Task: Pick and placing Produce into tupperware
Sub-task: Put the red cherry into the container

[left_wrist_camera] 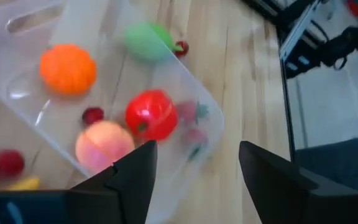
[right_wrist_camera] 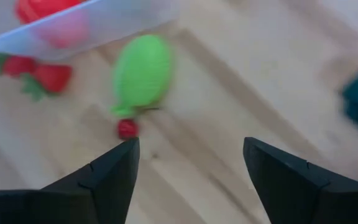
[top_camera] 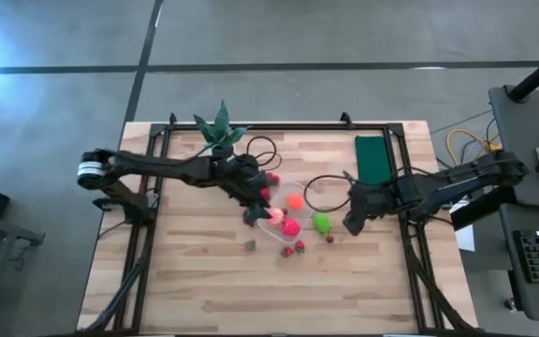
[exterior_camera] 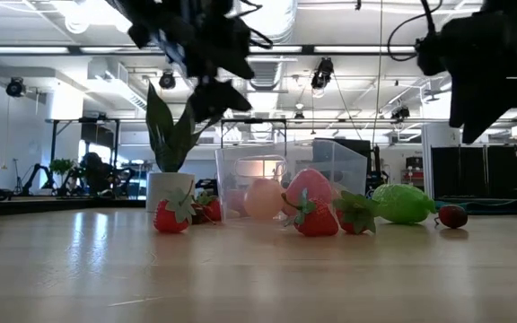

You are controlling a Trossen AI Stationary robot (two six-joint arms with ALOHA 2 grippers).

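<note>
While both arms hang above the middle of the pale wooden slatted table [top_camera: 195, 281], the clear rectangular plastic tub with rounded corners [top_camera: 284, 208] lies between them, tilted diagonally in the high view. Left gripper [left_wrist_camera: 194, 165]: fingers parted, nothing between them, positioned over the tub's left end; directly beneath it inside the tub are a round red tomato-like piece [left_wrist_camera: 151, 115], a round pink-orange peach-like piece [left_wrist_camera: 104, 142], a ribbed orange pumpkin-like piece [left_wrist_camera: 68, 68] and a small dark red berry [left_wrist_camera: 92, 115]. Right gripper [right_wrist_camera: 191, 163]: fingers spread wide, empty, hovering over bare table just to the right of the tub. Ahead of it, outside the tub and close against its wall, lies a bright green oval fruit piece [right_wrist_camera: 142, 71] with a small dark red cherry-like piece [right_wrist_camera: 127, 129] at its tip. Two red strawberries with green leaves [right_wrist_camera: 39, 73] lie on the table beside the tub's near corner. Behind the left arm stands a green spiky plant in a white pot [top_camera: 218, 131]; a dark green flat rectangular cloth [top_camera: 374, 159] lies at the table's far right.
</note>
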